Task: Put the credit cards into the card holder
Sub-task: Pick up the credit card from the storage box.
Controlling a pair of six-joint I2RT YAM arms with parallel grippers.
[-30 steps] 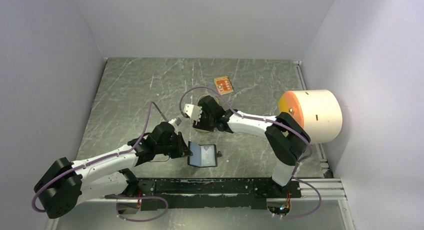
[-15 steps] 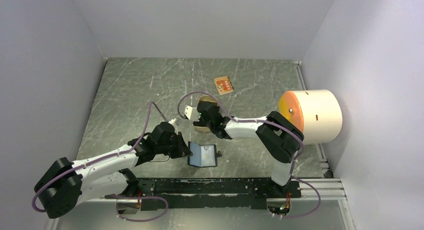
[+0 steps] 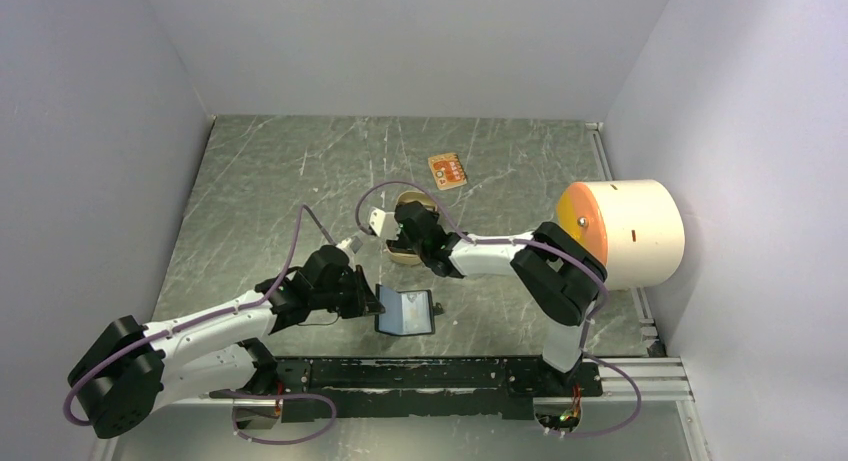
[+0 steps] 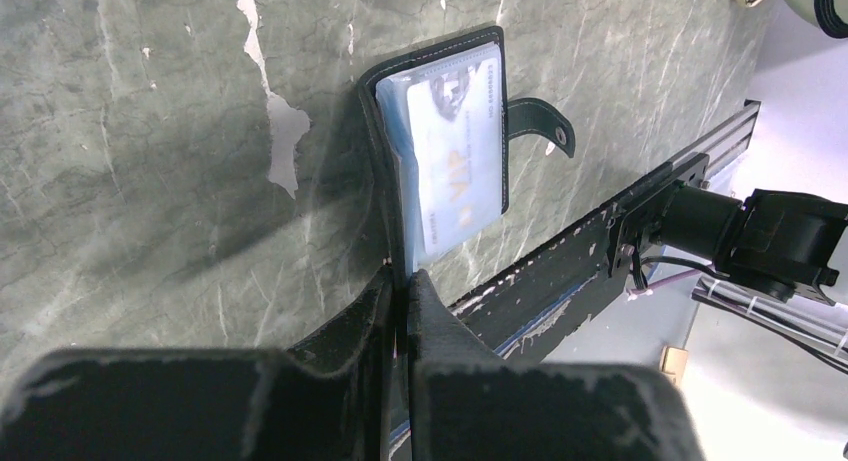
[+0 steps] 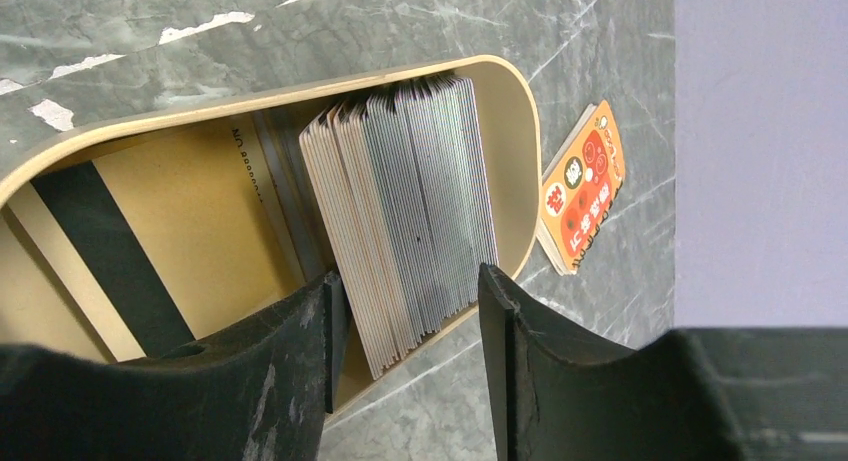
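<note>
Near edge: small black leather-like folding card holder (image 3: 405,312) lies open flat on the grey-green marbled desk (image 3: 250,201), blue lining up, snap tab out to the right. Left gripper (image 4: 403,281) has its jaws clamped tight on the holder's left cover flap, pinning it open.

One pale grey-white credit card (image 4: 455,151) already sits in the blue sleeve, so that one counts as done. Can't tell whether more are tucked behind it.

Mid desk, just beyond the holder: tan-gold oblong metal tin (image 5: 520,111), open, with a stack of thin grey and cream cards (image 5: 410,201) standing on edge at one end. Right gripper (image 5: 412,281) is down over it, jaws part-open and straddling the stack, one finger on each side. No card pinched or lifted out that I can see; can't tell whether the pads touch the outer cards.

Far side, well apart from the holder: tan-orange notepad lies flat on the desk just beyond the tin, untouched.

My read: early-to-mid. One card in, next pick not yet secured, the rest of the stack left. Separating a single card from that tight stack looks like the hard bit.
</note>
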